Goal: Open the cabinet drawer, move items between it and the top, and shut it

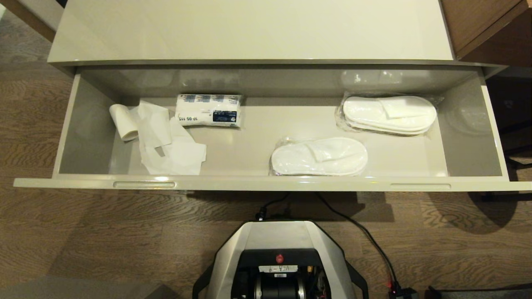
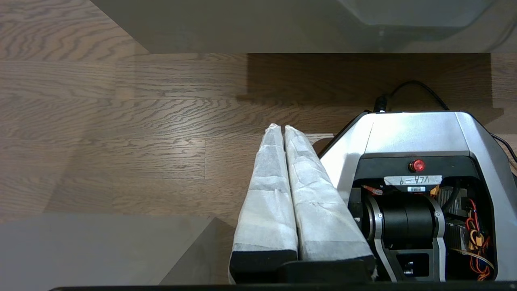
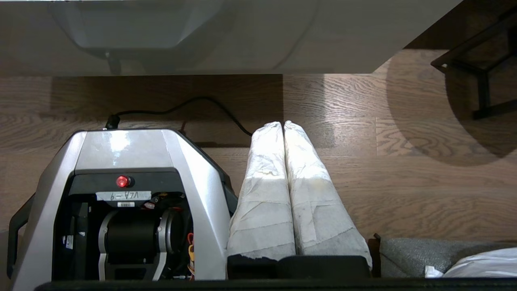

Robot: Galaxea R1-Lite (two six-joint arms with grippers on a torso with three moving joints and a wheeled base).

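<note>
The cabinet drawer (image 1: 266,183) stands pulled out below the bare cream top (image 1: 249,29). Inside it lie a white paper roll (image 1: 124,121) with its loose tail spread toward the front left, a wrapped tissue pack (image 1: 208,110), one slipper pair (image 1: 319,156) near the front middle and another slipper pair (image 1: 390,114) at the back right. Neither arm shows in the head view. My left gripper (image 2: 282,127) hangs shut over the floor beside my base. My right gripper (image 3: 282,123) is shut too, on the other side, with nothing held.
My base (image 1: 279,257) stands on the wooden floor just before the drawer front, with a black cable (image 1: 365,236) trailing to the right. Brown wooden furniture (image 1: 486,25) stands at the back right. A dark frame (image 3: 480,72) stands on the floor to the right.
</note>
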